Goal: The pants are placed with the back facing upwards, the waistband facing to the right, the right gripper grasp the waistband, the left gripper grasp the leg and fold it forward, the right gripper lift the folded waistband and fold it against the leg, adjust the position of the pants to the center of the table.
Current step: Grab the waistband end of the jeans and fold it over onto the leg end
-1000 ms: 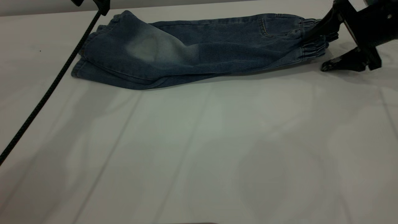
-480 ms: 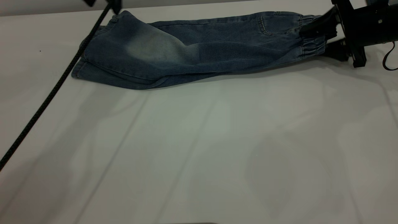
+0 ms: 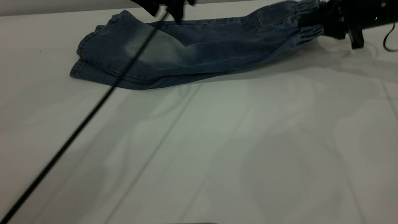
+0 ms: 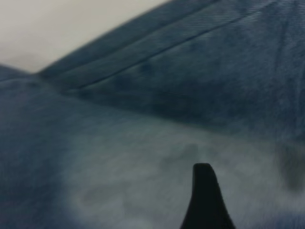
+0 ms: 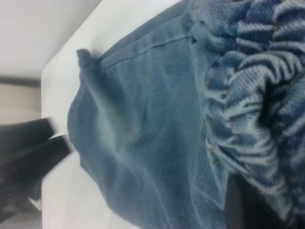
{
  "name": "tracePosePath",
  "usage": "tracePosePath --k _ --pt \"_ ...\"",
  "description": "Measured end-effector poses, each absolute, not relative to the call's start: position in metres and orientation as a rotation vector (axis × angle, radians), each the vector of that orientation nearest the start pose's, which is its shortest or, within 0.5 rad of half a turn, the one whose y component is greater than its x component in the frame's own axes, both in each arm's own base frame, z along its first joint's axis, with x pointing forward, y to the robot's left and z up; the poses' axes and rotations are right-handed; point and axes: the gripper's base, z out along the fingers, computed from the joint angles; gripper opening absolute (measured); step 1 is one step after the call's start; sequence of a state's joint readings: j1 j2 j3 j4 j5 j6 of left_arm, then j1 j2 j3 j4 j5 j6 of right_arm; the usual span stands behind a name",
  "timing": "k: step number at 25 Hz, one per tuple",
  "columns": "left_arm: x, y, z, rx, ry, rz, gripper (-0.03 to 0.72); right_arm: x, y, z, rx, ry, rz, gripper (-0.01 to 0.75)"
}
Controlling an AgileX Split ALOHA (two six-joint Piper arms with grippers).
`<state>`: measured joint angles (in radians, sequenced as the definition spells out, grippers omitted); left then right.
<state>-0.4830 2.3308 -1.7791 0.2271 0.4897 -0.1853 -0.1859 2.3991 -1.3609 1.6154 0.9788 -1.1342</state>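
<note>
White and wide, the table (image 3: 217, 149) fills most of what we see, with the pants (image 3: 192, 53) lying lengthwise along its far edge, already doubled leg over leg. Over their middle our left gripper (image 3: 169, 6) hovers above the faded patch; its fingers stand part open. At the far right, our right gripper (image 3: 329, 20) is clamped on the gathered waistband (image 3: 306, 18), raised off the surface. We judge the second fold just beginning; folding over and centring remain.
</note>
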Motion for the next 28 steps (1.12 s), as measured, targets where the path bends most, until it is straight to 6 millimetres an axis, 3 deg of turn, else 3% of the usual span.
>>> tracePosePath --k 7,20,28 --pt "0.469 -0.254 0.098 0.545 2.479 -0.131 0.455 0.436 -0.005 0.089 0.27 2.315 1.309 0.076" --pt "0.465 -0.261 0.069 0.483 2.597 -0.192 0.455 0.432 -0.001 0.156 0.123 2.22 1.325 0.076" --pt "0.453 -0.284 0.069 0.605 2.594 -0.183 0.455 0.43 0.001 0.165 0.094 2.206 1.349 0.076"
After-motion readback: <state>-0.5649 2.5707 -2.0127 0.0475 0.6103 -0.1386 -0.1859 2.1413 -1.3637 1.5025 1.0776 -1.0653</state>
